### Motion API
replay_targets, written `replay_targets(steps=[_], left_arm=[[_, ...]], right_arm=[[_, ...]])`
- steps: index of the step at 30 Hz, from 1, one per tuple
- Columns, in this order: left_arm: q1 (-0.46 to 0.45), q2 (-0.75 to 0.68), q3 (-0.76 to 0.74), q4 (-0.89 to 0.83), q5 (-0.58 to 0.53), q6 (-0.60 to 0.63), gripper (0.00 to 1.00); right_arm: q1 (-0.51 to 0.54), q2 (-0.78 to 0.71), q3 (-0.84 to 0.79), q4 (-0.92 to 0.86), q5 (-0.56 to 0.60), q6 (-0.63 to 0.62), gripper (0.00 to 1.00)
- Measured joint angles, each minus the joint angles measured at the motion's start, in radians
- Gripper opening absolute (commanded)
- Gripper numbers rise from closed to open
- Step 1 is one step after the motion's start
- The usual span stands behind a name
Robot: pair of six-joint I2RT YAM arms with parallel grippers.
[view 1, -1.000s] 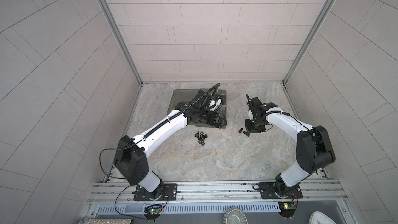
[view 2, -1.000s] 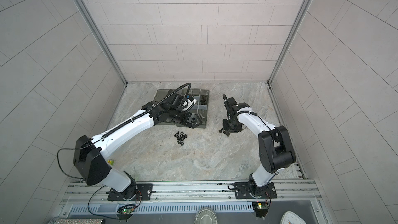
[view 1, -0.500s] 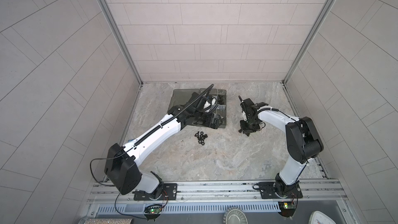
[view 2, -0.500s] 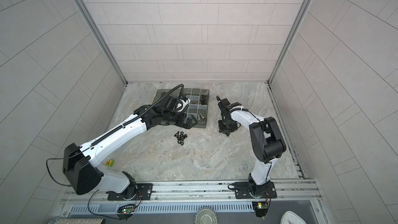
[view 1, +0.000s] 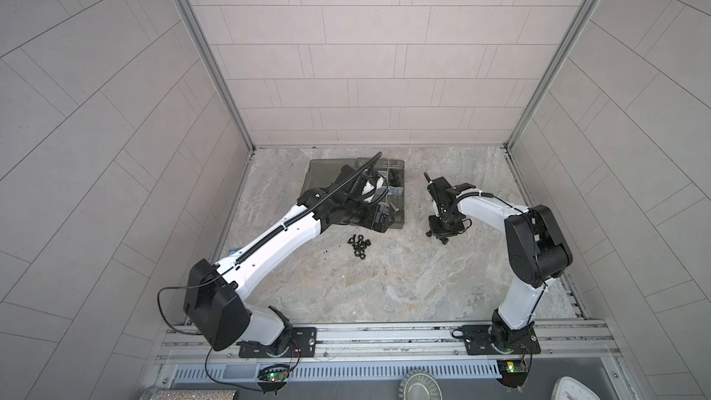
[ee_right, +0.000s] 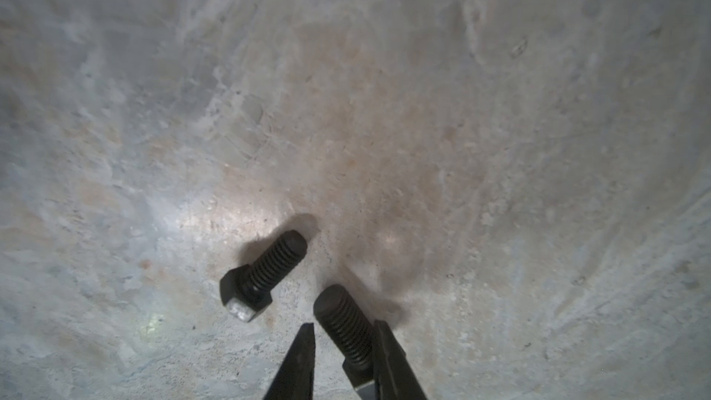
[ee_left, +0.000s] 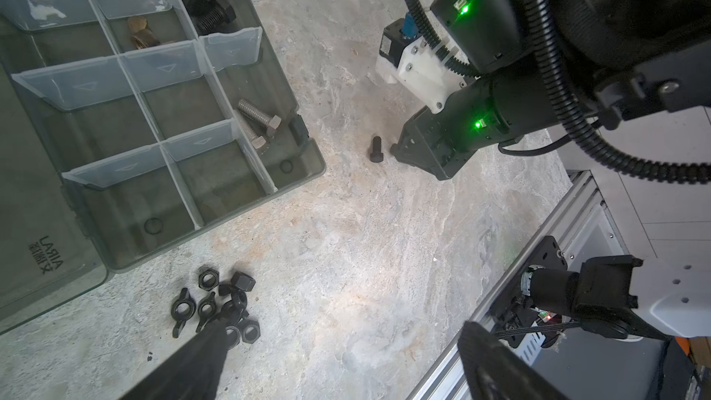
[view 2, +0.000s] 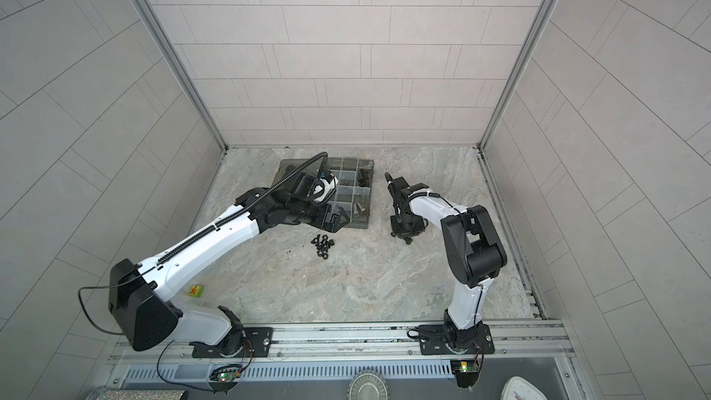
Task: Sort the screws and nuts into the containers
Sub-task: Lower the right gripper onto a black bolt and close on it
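The right gripper [ee_right: 343, 324] is pictured tip-down at the marbled tabletop [ee_right: 384, 109], its jaws set narrowly around a black screw [ee_right: 340, 330]. The shank is pressed against one finger [ee_right: 388, 355] and a sliver of surface is seen beside the other, so a firm clamp cannot be confirmed. A second black screw [ee_right: 265, 275] is found lying flat just beside the fingertips (one pale facet of its hexagonal head is caught by the light). Only a strip of bare surface is left between this pair and the smoky organizer box [ee_left: 307, 175]. Two silver screws [ee_left: 257, 125] are lodged in a container [ee_left: 246, 86] on the side of the box facing the right gripper. Black screws [ee_left: 207, 5] are heaped in the next container along that side, and brass pieces [ee_left: 140, 34] are stored one row in. The left gripper [ee_left: 342, 327] is held near the box's front edge, its jaws spread wide with nothing between them. Part of the nuts [ee_left: 215, 302], a loose black cluster on the tabletop near that edge, is covered in the left wrist view by one finger [ee_left: 200, 355]. In both top views the open lid [view 1: 321, 173] and several containers are partly hidden by the left arm [view 2: 207, 238]
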Motion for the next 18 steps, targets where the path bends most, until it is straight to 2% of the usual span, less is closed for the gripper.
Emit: replay_targets(steps=[6, 11, 13, 18], left_arm=[[0.000, -0.027, -0.005, 0.000, -0.009, 0.010, 1.00], [0.000, -0.048, -0.028, -0.002, -0.016, 0.013, 1.00], [0.000, -0.054, -0.036, -0.004, -0.020, 0.014, 1.00], [0.000, -0.073, -0.046, -0.011, -0.035, 0.019, 1.00]], right_arm=[[0.000, 0.022, -0.010, -0.001, -0.001, -0.002, 0.22], [0.000, 0.028, -0.009, -0.007, -0.002, 0.003, 0.06], [0.000, 0.028, -0.006, -0.011, -0.002, 0.008, 0.03], [0.006, 0.028, 0.025, -0.055, -0.006, 0.015, 0.03]])
